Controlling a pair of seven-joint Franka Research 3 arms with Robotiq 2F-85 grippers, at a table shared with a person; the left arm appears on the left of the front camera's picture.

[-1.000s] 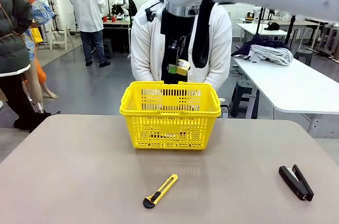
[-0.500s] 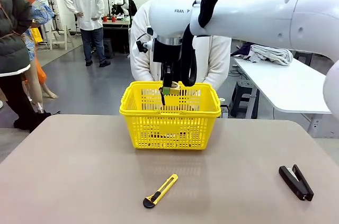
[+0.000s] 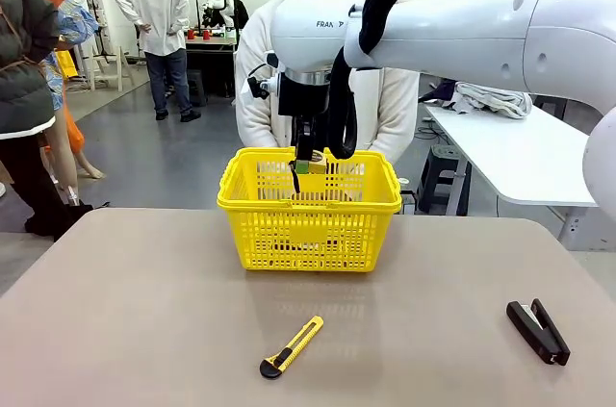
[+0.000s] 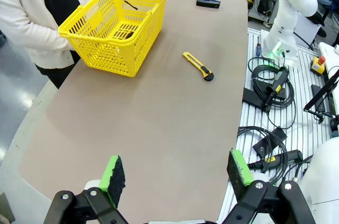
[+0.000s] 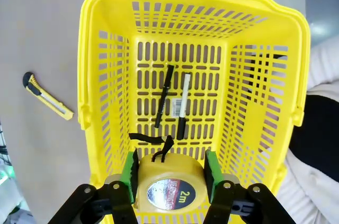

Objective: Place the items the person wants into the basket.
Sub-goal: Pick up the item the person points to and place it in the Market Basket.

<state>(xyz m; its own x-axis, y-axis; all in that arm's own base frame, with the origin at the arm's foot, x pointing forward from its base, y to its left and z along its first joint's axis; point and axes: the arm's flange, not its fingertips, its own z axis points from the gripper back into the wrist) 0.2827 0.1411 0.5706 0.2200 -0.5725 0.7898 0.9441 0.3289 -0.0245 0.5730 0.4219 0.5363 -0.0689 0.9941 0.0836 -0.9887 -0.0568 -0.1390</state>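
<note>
Over the basket: right hand (image 5: 168, 188) clenched on the tape measure (image 5: 169, 188), poised above the yellow basket (image 3: 310, 197) near its far rim.
Basket contents: black pen (image 5: 163, 97) and white marker (image 5: 182, 106) lying side by side on the floor.
Left hand (image 4: 177, 177): released, holding nothing, above bare tabletop (image 4: 153, 128).
Left out: utility knife (image 3: 291, 346) and stapler (image 3: 538, 331) on the tabletop.
Person (image 3: 262, 89): standing close behind the basket.
Risk: the tape measure's dangling black strap may snag on a pad at release; the round case could bounce or roll against the pen.
</note>
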